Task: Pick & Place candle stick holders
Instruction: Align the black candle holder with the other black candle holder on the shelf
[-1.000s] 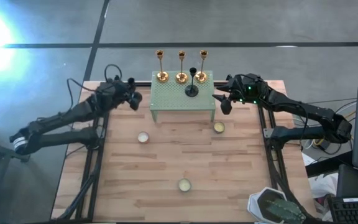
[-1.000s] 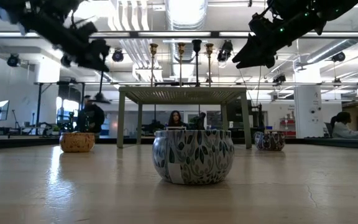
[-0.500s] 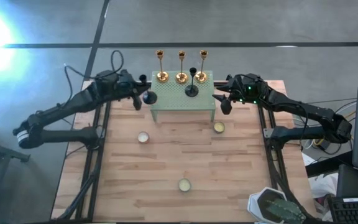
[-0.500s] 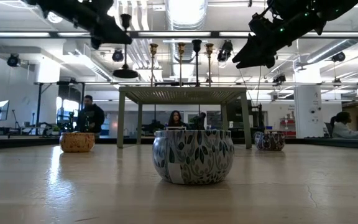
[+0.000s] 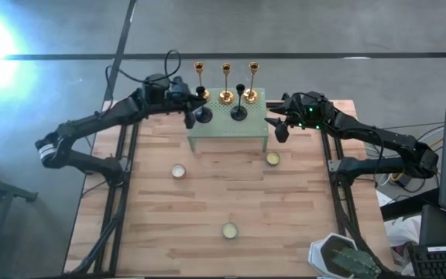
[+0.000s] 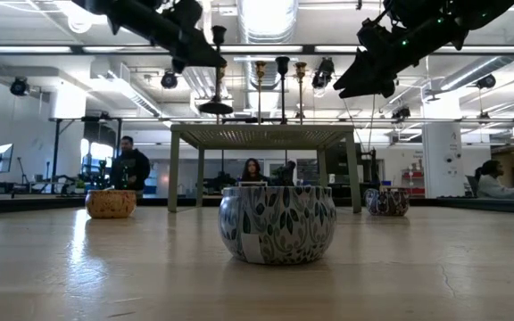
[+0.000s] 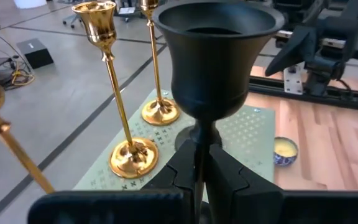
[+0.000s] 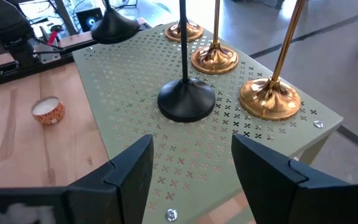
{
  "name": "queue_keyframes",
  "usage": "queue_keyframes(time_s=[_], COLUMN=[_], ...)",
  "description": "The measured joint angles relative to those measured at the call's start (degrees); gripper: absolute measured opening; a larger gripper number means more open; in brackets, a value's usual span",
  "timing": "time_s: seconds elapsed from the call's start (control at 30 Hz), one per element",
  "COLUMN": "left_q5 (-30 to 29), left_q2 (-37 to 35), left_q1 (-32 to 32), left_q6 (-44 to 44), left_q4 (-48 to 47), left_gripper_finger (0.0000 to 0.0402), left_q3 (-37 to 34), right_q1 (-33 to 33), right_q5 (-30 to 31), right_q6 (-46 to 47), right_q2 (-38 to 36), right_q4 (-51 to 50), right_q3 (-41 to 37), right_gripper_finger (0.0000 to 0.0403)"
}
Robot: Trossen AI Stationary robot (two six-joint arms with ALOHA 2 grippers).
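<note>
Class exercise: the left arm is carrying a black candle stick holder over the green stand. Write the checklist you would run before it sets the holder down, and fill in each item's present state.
1. Left end effector shut on the carried black holder's stem: ok.
2. Carried holder upright: ok.
3. Its base touching the green stand: not ok, it hangs above the stand in the low view.
4. Free spot on the stand beside the gold holders and the standing black holder: ok.
5. Right end effector open and off the stand: ok.
</note>
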Motion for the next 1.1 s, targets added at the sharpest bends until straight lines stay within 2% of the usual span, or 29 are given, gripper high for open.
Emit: queue_keyframes(time_s=[1.1], left_q5=[-1.5], left_q2=[10.7], left_q1=[3.5], left_q6=[0.6], left_q4=[7.5], left_gripper_finger=[0.0018], left_q3=[1.4], right_q1=[0.0], right_q5=[0.0], right_q6=[-0.2], right_q2=[0.0], right_q4=[0.0], right_q3=[0.0], right_gripper_finger=[0.0210])
